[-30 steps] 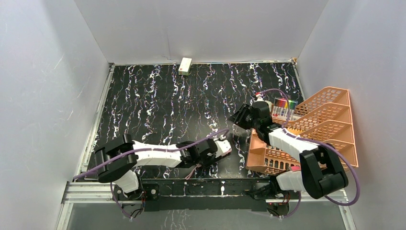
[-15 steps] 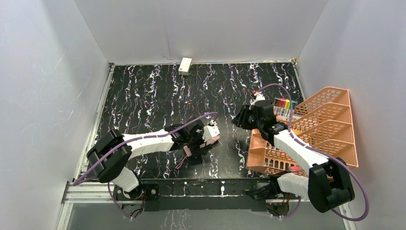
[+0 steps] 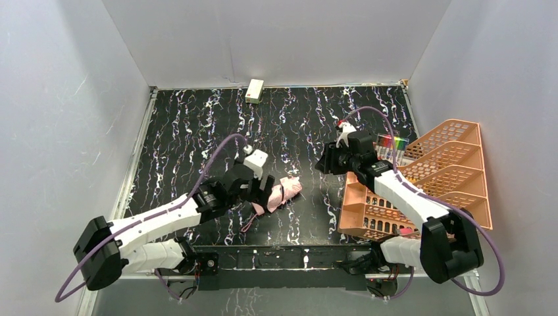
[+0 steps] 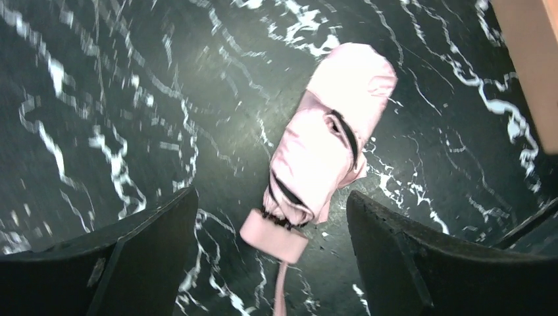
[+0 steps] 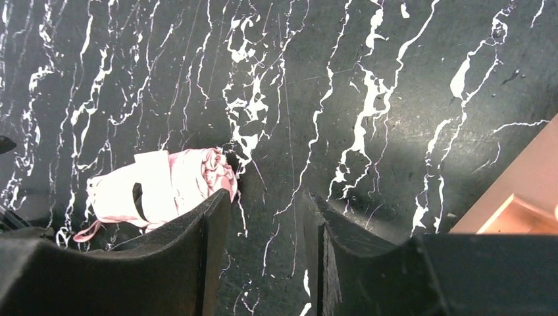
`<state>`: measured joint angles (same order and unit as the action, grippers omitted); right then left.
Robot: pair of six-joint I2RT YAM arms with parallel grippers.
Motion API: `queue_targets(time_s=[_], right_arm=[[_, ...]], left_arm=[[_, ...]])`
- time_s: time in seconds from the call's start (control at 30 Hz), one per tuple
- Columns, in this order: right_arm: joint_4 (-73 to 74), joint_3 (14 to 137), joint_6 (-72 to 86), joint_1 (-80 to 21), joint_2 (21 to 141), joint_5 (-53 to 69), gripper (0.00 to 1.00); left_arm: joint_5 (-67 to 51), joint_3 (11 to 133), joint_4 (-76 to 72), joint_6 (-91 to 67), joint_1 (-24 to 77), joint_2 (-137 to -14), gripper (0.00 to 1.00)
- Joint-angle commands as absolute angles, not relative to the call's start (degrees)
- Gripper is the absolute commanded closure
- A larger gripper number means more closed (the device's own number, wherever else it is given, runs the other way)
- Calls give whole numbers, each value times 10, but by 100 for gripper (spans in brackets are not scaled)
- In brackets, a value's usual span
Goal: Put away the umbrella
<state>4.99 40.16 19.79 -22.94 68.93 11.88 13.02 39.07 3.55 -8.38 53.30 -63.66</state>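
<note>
- The umbrella (image 3: 279, 193) is lying folded, pink face up, on the black marbled table (image 3: 197, 131), near its front edge and well apart from the orange rack (image 3: 454, 171).
- The left gripper (image 3: 255, 189) is hovering over the umbrella's handle (image 4: 273, 237), jaws spread wide, fingers (image 4: 154, 227) clear of the fabric on both sides, gripping nothing.
- The right gripper (image 3: 324, 162) is hanging over bare table beside the rack, its fingers parted by a narrow gap and empty, with the umbrella lying off to its left.
</note>
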Motion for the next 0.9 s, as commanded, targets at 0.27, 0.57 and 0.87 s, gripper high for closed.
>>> queue_targets(time_s=[0.27, 0.57, 0.87], right_arm=[[117, 533, 96, -267, 828, 122, 48], [143, 573, 88, -345, 903, 34, 50], [158, 565, 101, -362, 922, 34, 49]], left_arm=[[241, 335, 266, -567, 529, -575, 47], [235, 325, 286, -586, 564, -649, 53], [257, 353, 210, -527, 564, -769, 49]])
